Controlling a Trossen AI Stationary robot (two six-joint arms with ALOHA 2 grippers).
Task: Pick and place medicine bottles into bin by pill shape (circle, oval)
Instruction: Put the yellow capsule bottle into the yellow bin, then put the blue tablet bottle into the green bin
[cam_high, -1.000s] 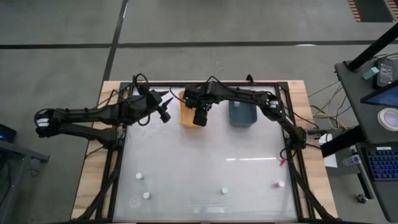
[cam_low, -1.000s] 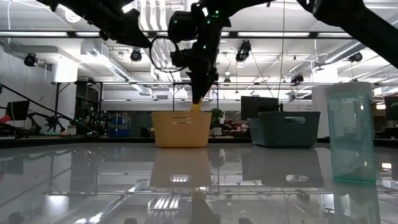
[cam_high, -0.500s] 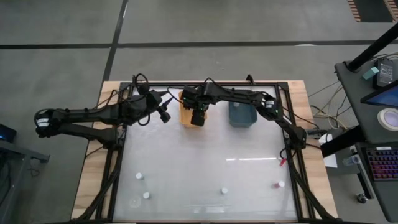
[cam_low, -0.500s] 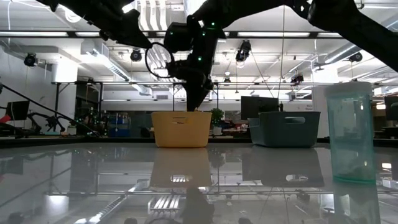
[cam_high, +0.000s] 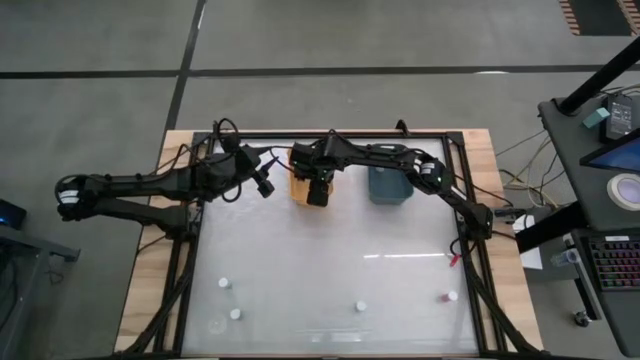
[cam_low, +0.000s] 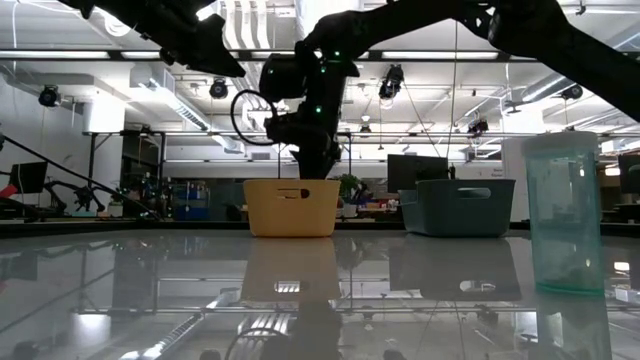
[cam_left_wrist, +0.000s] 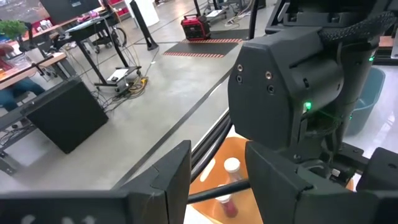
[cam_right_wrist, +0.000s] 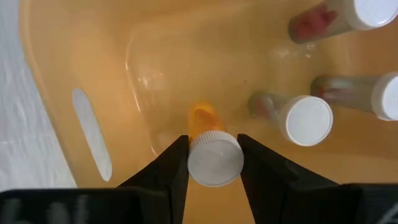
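Holding my right end effector (cam_right_wrist: 213, 152) clamped on an orange bottle (cam_right_wrist: 211, 152) inside the yellow bin (cam_right_wrist: 74, 68), ready to drop it; left end effector (cam_left_wrist: 217, 171) waits alongside, part open and empty.

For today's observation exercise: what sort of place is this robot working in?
Probably a robotics lab or workshop: open concrete floor, ceiling lights and ducts, monitors on benches behind the table.

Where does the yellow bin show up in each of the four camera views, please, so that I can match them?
High view: the yellow bin sits at the table's far edge, left of centre.
Low view: it stands at mid-picture, far across the table.
Left wrist view: its orange floor shows between the dark fingers.
Right wrist view: its inside fills the picture.
Shared landmark: the right gripper, holding a white-capped bottle over the bin.
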